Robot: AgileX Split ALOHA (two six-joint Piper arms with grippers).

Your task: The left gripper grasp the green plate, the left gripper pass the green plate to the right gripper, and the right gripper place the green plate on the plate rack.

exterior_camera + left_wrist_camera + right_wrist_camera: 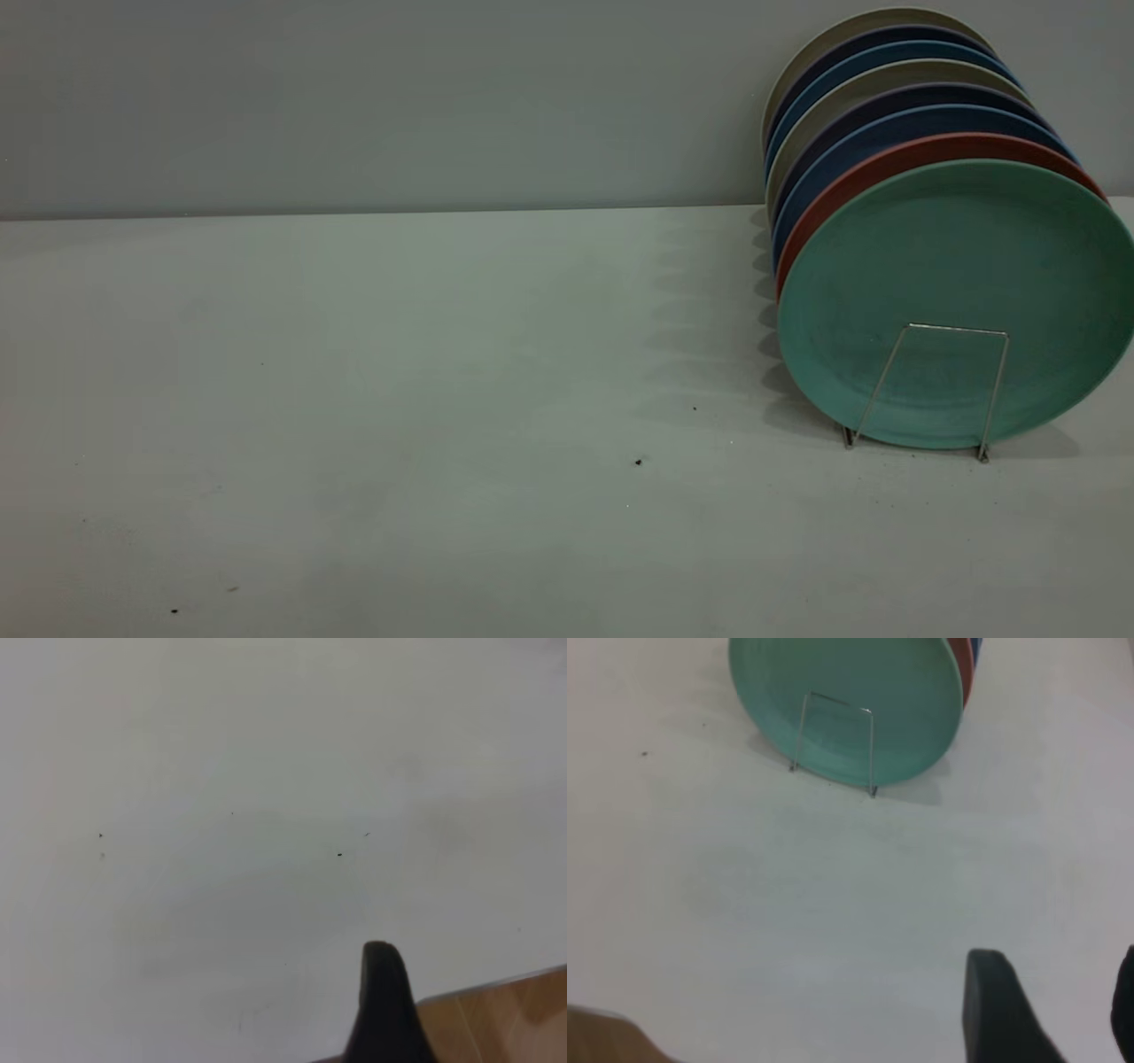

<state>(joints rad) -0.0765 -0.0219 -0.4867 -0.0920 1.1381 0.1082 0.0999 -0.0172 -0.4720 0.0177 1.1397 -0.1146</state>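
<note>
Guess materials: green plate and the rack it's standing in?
Green plate: likely matte plastic or melamine; flat teal colour, no glossy highlights, faint scuffs on its face.
Plate rack: thin bare metal wire, probably steel; silvery, with small bright glints along the angular front loop.

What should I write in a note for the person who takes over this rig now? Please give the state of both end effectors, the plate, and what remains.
Left end effector: only one dark finger shows in its wrist view, above bare table; nothing held there.
Right end effector: open, empty, back from the rack, above the table.
Green plate: stands upright at the front of the plate rack, behind the front wire loop, with a red plate and other plates behind it.
Done: the plate is in the rack.
Left: nothing visible, apart from parking the arms.
</note>
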